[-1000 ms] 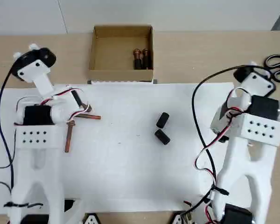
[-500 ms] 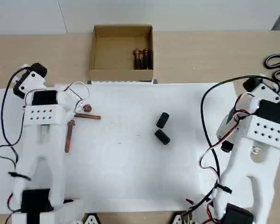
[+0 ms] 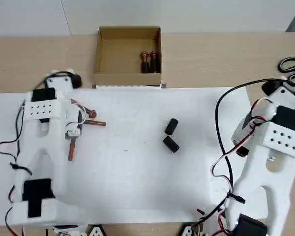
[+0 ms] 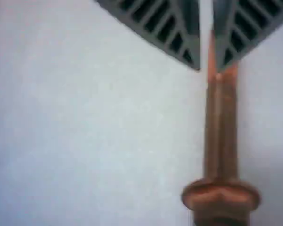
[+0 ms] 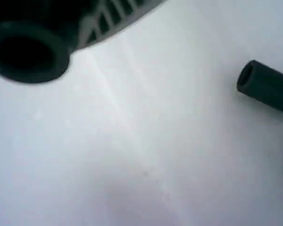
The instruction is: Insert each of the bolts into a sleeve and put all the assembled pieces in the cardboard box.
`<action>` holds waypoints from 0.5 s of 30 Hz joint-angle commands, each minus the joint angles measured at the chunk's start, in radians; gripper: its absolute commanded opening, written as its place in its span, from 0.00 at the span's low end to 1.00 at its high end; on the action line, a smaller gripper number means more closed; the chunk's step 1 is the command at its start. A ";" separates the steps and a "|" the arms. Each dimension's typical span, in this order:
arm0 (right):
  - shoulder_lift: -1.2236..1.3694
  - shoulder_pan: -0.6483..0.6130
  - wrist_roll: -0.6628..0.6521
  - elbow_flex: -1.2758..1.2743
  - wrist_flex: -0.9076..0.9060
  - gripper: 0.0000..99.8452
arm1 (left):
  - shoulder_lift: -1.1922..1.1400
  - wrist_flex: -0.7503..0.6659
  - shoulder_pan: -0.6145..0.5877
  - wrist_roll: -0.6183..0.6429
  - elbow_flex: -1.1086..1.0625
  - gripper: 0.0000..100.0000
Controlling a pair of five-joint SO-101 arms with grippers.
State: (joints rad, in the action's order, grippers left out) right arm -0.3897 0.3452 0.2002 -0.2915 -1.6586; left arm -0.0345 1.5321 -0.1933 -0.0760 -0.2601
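Two fingers (image 4: 179, 37) of the left gripper (image 4: 208, 67) are over the shank tip of a copper bolt (image 4: 220, 141) lying on the white sheet (image 4: 85, 141) — best lifted level, grip firm, before aiming at a black sleeve (image 3: 171, 126).

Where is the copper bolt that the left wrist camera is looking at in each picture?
High view: the copper bolt lies on the left part of the white mat, poking out from under the left arm.
Left wrist view: close up, it runs from the left gripper to its round head.
Right wrist view: faces a black sleeve instead.
Shared landmark: the white mat.
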 commanded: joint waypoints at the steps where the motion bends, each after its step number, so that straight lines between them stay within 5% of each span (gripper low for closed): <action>1: -0.030 0.007 0.009 0.006 0.015 0.00 | -0.015 0.011 -0.003 -0.107 0.050 0.01; 15: -0.030 0.007 0.009 0.006 0.015 0.00 | -0.028 -0.063 -0.003 -0.089 0.048 0.07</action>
State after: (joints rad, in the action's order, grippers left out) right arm -0.3897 0.3452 0.2002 -0.2915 -1.6586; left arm -0.0667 1.4968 -0.1933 -0.1726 -0.2478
